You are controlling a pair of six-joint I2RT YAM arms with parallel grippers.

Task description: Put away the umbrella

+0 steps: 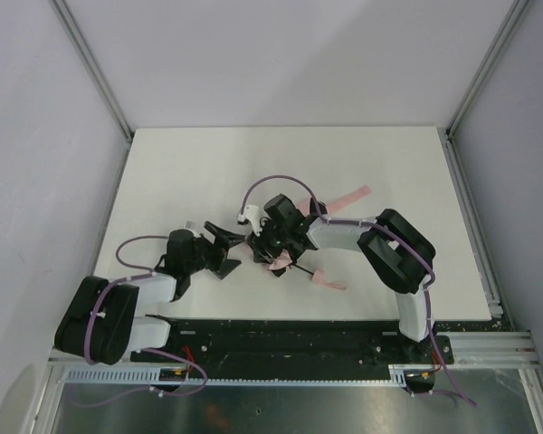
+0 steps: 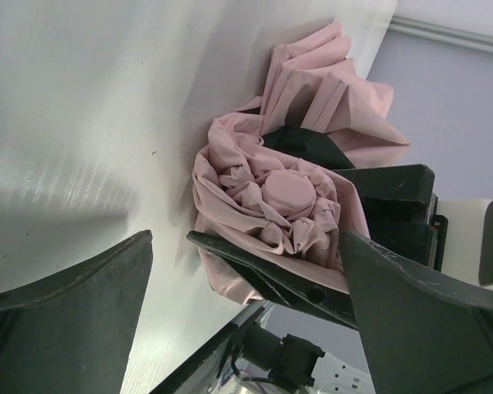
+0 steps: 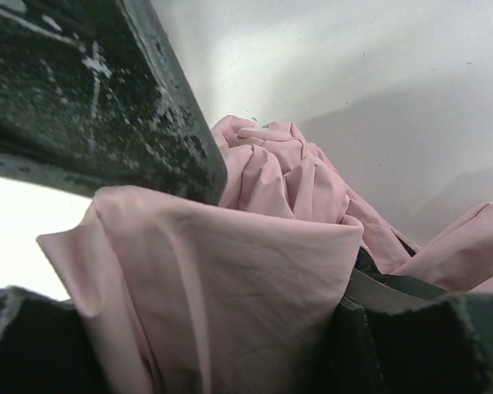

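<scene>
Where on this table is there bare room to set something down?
Bare: the far half of the table, beyond the umbrella. Crowded: the middle, where the right gripper clamps the umbrella and the left gripper sits open beside it.

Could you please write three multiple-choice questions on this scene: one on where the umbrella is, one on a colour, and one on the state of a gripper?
1. Where is the umbrella?
A. At the far left corner of the table
B. Near the middle of the table, held by the right gripper
C. On the floor

2. Which colour is its fabric?
A. Green
B. Yellow
C. Pale pink

3. In which state is the left gripper?
A. Open, holding nothing
B. Shut on the umbrella
C. Out of view

Answers:
1 B, since the top view shows it there and the right wrist view shows the fabric clamped.
2 C, since both wrist views show pale pink folds.
3 A, since in the left wrist view its fingers stand wide apart, with the umbrella ahead of them.
</scene>
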